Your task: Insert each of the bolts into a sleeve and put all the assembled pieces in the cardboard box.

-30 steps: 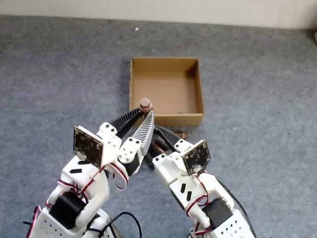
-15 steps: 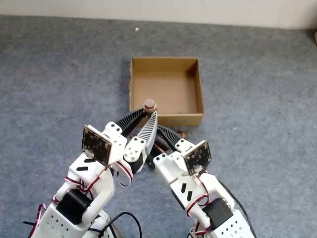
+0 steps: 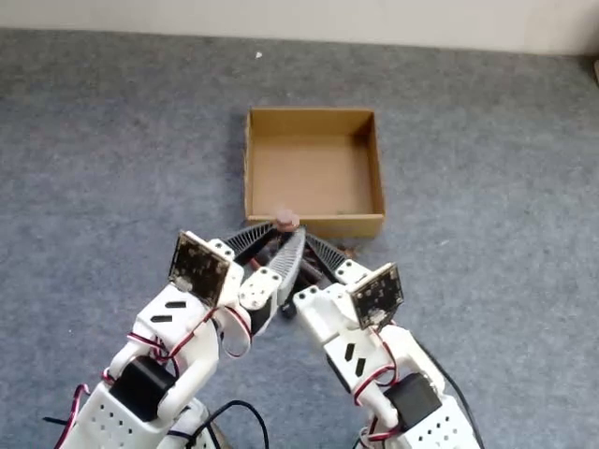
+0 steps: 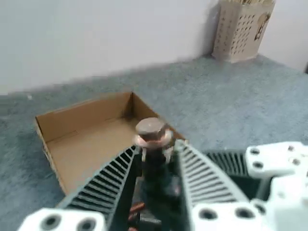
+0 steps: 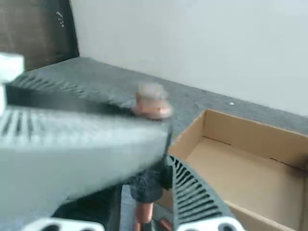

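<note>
Releases the bolt [image 4: 153,132] head-up, shank vertical, from the opening left gripper [image 4: 156,151] directly over the dark sleeve [image 5: 144,187] pinched by the right gripper [image 5: 147,168], both just short of the near wall of the cardboard box [image 3: 356,225].

Both arms reach away from their bases and converge, the left arm [image 3: 168,327] angling rightward so that the left gripper [image 4: 156,149], opening around a bolt [image 4: 152,132], sits just above the right gripper [image 5: 144,180], which grips a dark sleeve [image 4: 159,175].
</note>
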You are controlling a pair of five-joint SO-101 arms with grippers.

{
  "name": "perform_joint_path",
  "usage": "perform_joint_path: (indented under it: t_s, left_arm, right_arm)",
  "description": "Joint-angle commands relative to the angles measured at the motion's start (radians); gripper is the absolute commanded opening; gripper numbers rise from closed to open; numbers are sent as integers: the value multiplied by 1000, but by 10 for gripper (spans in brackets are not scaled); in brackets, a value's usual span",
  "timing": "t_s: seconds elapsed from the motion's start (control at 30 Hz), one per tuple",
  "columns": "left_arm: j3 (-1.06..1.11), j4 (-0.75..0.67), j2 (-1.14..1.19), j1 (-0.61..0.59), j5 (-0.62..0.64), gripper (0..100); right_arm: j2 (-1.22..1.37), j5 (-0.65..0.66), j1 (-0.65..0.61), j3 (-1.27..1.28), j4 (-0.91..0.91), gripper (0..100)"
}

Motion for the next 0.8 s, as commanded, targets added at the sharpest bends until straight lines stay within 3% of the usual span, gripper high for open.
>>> perform_joint_path:
  t_s: [0.0,0.2,0.33,0.5,0.77]
  left_arm:
    - [-18,34,-10,16,-17,224]
    - [-38,55,-10,12,-58,228]
    - [-113,169,-10,7,-132,228]
    - [-197,307,-10,4,-133,225]
    - [-185,358,-12,-263,-133,217]
  right_arm:
    - [-21,3,36,54,-51,5]
    - [-21,3,38,58,-51,5]
    - [-21,3,73,59,-47,5]
    - [-19,8,133,61,-7,5]
    - [-19,11,136,50,176,5]
